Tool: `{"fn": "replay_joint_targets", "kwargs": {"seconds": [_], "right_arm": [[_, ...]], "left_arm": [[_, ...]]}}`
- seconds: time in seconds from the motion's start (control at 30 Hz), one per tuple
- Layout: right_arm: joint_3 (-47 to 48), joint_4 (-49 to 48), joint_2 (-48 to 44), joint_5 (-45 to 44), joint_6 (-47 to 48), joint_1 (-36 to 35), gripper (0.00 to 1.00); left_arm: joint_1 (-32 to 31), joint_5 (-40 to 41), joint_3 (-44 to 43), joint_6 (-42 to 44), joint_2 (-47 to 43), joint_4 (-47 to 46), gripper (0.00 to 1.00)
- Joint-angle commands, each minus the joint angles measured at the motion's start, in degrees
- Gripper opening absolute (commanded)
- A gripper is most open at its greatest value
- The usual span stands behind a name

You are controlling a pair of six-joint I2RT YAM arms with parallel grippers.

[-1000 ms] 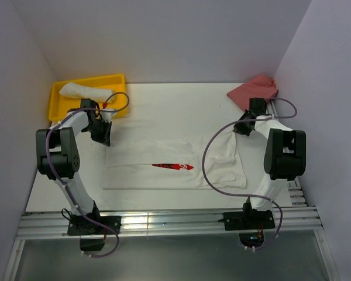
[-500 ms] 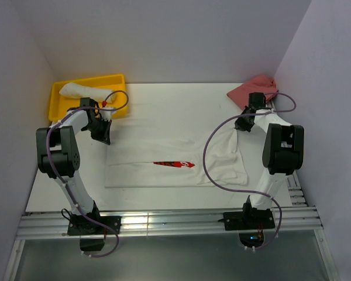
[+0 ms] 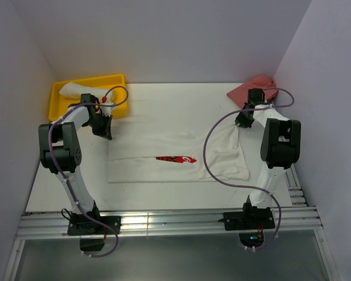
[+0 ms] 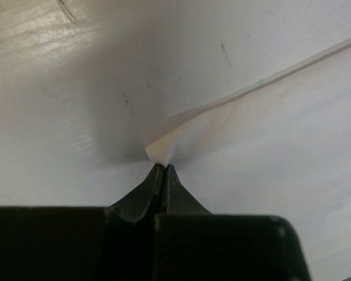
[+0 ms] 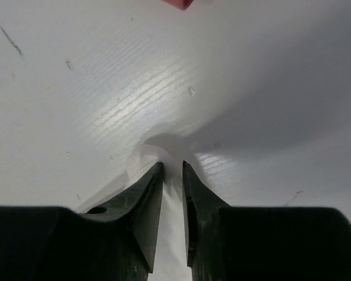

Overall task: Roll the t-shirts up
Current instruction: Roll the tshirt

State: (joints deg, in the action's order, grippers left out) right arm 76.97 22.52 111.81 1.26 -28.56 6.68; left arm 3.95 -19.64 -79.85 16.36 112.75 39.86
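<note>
White table [image 3: 175,105]: t-shirt [image 3: 152,146] corner in pinching left gripper [image 4: 165,166], fold inside spread right gripper [image 5: 172,165].

The left claw [image 4: 164,168] pinches a t-shirt [image 4: 240,132] corner.

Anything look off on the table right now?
Two things. The white t-shirt lies as a fairly neat band, but its right end flares out wider and rumpled beside the right arm. That arm's purple cable loops over the same end in the top view. Nothing looks spilled or damaged.
</note>
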Motion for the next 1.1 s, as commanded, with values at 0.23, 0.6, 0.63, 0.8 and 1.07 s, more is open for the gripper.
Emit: {"fn": "replay_joint_targets", "kwargs": {"seconds": [0.23, 0.6, 0.63, 0.8, 1.07], "right_arm": [[-2.34, 1.38, -8.86, -5.04, 0.17, 0.71, 0.56], [-24.90, 8.15, -36.02, -2.85, -7.21, 0.71, 0.54], [-26.59, 8.67, -39.88, -1.88, -7.74, 0.71, 0.53], [-36.34, 12.36, -50.01, 1.03, -10.55, -0.34, 0.51], [-44.09, 14.74, -55.91, 0.77, -12.93, -2.72, 0.50]], "left_arm": [[0.54, -2.07, -2.59, -0.19, -1.21, -2.24, 0.41], [1.94, -3.74, -3.64, 0.69, -8.77, -1.80, 0.59], [2.03, -3.91, -3.64, 0.78, -9.47, -1.36, 0.59], [2.21, -6.99, -2.50, 0.86, -14.22, -0.57, 0.59], [2.29, -12.18, -1.71, 1.39, -17.91, 1.98, 0.59]]}}
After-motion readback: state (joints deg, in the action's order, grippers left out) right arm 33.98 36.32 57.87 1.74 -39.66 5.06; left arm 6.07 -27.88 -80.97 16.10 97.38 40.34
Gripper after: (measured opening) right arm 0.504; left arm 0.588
